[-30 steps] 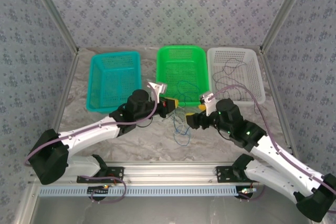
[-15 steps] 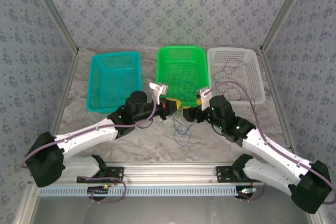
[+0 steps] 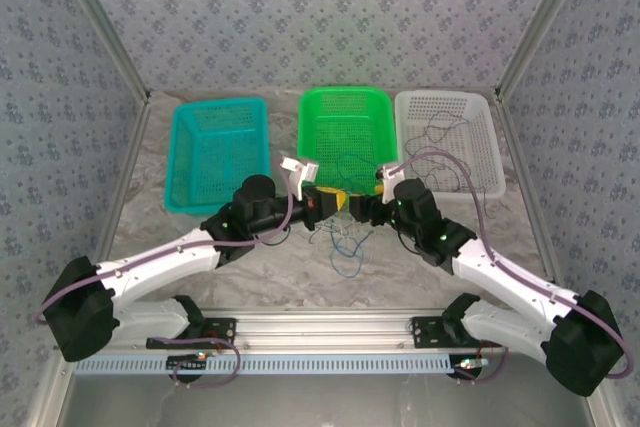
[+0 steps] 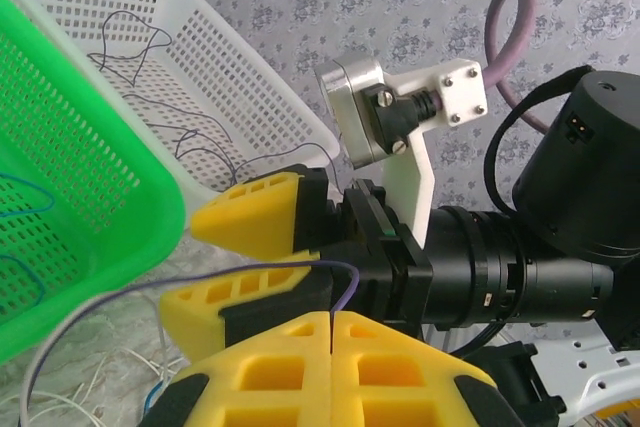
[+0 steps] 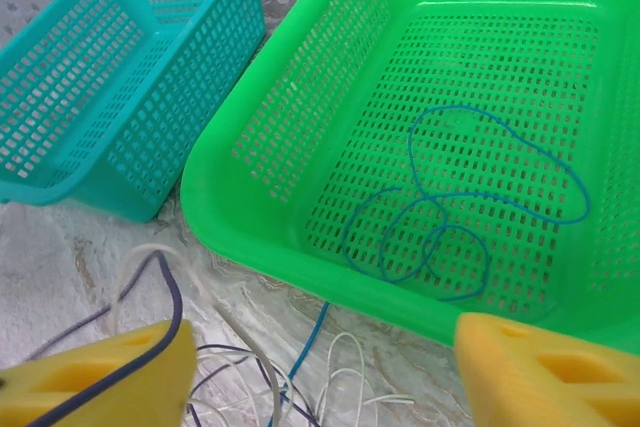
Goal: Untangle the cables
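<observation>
Since a second ago my right arm has swung toward 12 o'clock. My right end effector [image 5: 325,332] now sits nearly tip to tip with my left end effector [image 4: 332,319]. Its jaws have drawn in a little but are still released, with a dark cable [image 4: 250,267] running through the gap. The left one is clenched on that same dark cable.

I count three baskets along 12 o'clock: a teal basket [image 3: 220,103], a green basket [image 3: 345,93] and a white basket [image 3: 445,97]. One blue cable [image 5: 470,197] lies looped in the green basket, and dark strands [image 3: 438,132] lie in the white one. One loose tangle [image 3: 345,242] of blue, dark and pale cables rests on the counter [image 3: 250,277], at 6 o'clock of the green basket's near rim.

Bare counter lies open at 6 o'clock of the tangle, up to the rail [image 3: 320,327].
</observation>
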`<control>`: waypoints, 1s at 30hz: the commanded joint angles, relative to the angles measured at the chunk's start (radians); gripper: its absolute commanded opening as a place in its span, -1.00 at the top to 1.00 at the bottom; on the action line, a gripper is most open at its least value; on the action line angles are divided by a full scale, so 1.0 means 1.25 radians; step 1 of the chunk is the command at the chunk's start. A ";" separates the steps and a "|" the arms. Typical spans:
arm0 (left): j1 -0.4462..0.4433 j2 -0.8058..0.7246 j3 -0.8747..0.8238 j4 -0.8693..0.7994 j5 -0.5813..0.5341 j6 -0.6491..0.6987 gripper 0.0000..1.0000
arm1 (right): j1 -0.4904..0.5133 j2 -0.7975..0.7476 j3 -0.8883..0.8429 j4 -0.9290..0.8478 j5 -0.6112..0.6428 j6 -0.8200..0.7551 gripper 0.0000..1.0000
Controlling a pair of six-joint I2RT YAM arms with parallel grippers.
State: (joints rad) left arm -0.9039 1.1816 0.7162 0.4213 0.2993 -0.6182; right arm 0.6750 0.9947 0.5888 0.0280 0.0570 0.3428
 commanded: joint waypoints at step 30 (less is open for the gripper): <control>-0.002 -0.081 -0.005 0.040 -0.026 0.029 0.98 | 0.001 -0.215 -0.144 -0.069 -0.140 0.107 -0.41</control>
State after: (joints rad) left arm -0.9035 1.0683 0.7071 0.4313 0.2478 -0.5873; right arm 0.6807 0.7185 0.4286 -0.0498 -0.0589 0.4831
